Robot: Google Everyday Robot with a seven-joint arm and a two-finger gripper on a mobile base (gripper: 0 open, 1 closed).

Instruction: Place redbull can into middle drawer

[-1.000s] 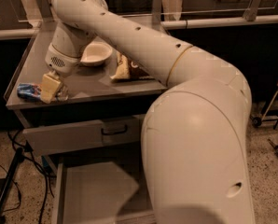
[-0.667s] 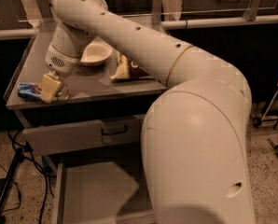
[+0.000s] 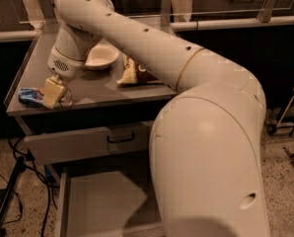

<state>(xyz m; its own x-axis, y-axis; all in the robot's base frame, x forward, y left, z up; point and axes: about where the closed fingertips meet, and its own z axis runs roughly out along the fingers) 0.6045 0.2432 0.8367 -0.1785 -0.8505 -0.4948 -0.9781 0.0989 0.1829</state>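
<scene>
The redbull can [image 3: 29, 96] lies on its side at the front left corner of the grey countertop [image 3: 112, 95]. My gripper [image 3: 53, 94] hangs from the big white arm [image 3: 152, 48], points down at the can and sits over its right part, touching or nearly touching it. The can's blue left part sticks out to the left of the gripper. The middle drawer [image 3: 102, 206] stands pulled out below, its flat grey floor bare and partly hidden by my arm.
A white bowl [image 3: 101, 57] and a chip bag [image 3: 134, 73] lie on the countertop behind the gripper. A grey drawer front with a dark loop handle [image 3: 120, 138] juts out a little above the open drawer. Black cables [image 3: 14, 181] hang at the left.
</scene>
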